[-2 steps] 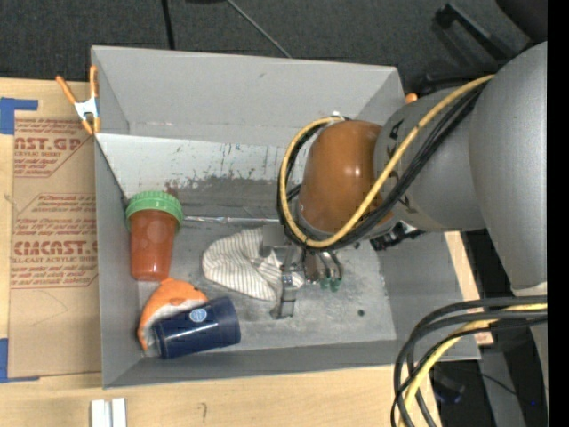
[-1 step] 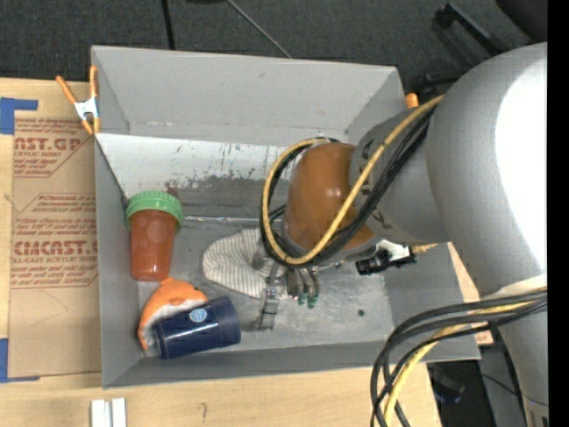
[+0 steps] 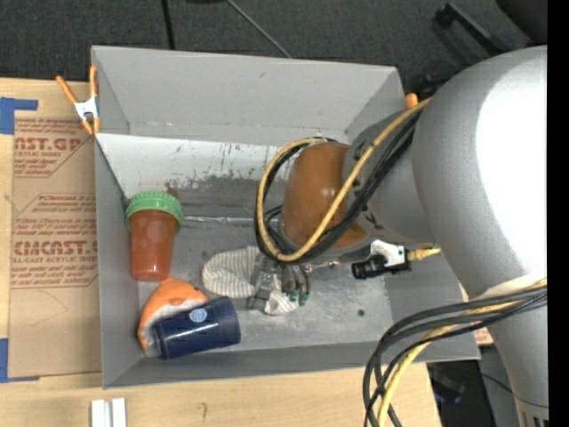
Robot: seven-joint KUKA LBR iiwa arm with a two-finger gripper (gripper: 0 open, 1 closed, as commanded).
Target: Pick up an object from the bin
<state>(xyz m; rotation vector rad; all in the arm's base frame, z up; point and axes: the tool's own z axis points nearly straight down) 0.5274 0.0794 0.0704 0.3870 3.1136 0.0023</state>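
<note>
Down near the floor of the grey bin (image 3: 240,96), my gripper (image 3: 283,290) sits at the right end of a crumpled white knitted cloth (image 3: 229,274), which spreads away to my left and shows a little just beneath me. I cannot tell whether my gripper is parted or closed, as the orange wrist cover and cables hide too much. By my judgement the pick is at the reaching stage: I am at the cloth, but nothing is lifted, so the grasp and the raise out of the bin are both left to do. I count four things: one white cloth at my tip, one orange tumbler with a green lid (image 3: 151,243) well off to my left, one dark blue can (image 3: 200,326) nearer on my lower left, and one orange-and-white thing (image 3: 164,298) tucked against that can.
</note>
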